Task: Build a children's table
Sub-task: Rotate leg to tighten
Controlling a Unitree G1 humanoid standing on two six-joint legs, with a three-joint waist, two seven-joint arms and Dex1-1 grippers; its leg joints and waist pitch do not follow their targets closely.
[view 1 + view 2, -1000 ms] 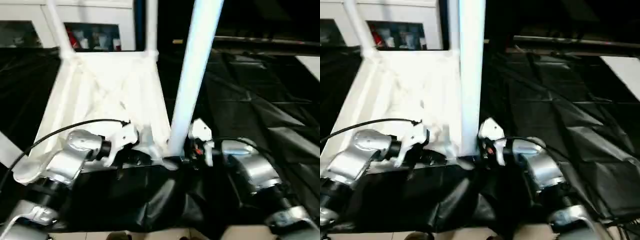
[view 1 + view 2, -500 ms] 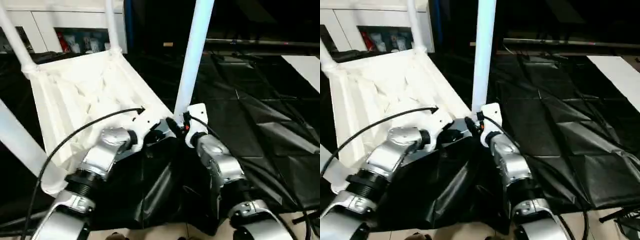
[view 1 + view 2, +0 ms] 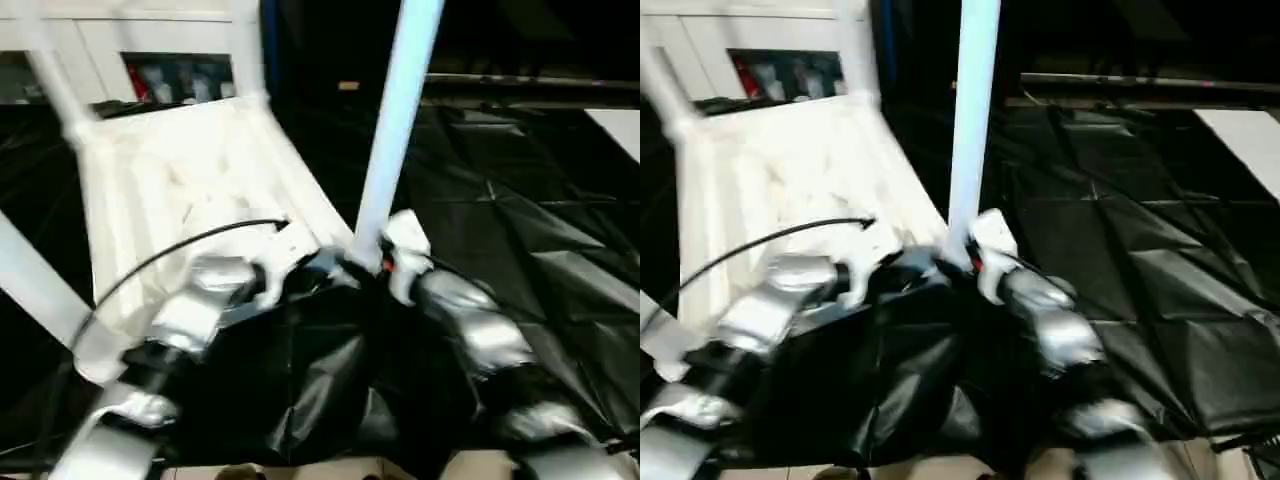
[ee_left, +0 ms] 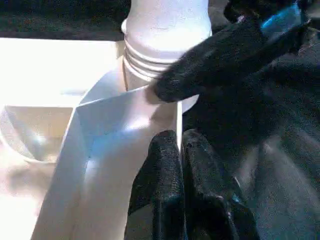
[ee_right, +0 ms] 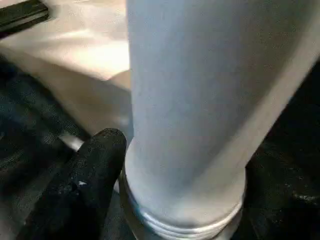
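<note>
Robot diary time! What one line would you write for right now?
stage: leg fitting | right tool: shut on long white tapered tube leg near its threaded base | left tool: pinching white ribbed plastic tabletop wall by corner socket

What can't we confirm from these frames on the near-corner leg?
- Thread seating: the near leg shows ridges above the corner socket in the left wrist view; the right gripper's finger covers part of the joint.
- Leg top: cut off by the upper edge in both eye views.
- Far side of the leg's base: hidden by the leg itself in the right wrist view.
- Table top's ribs: blurred.
</note>
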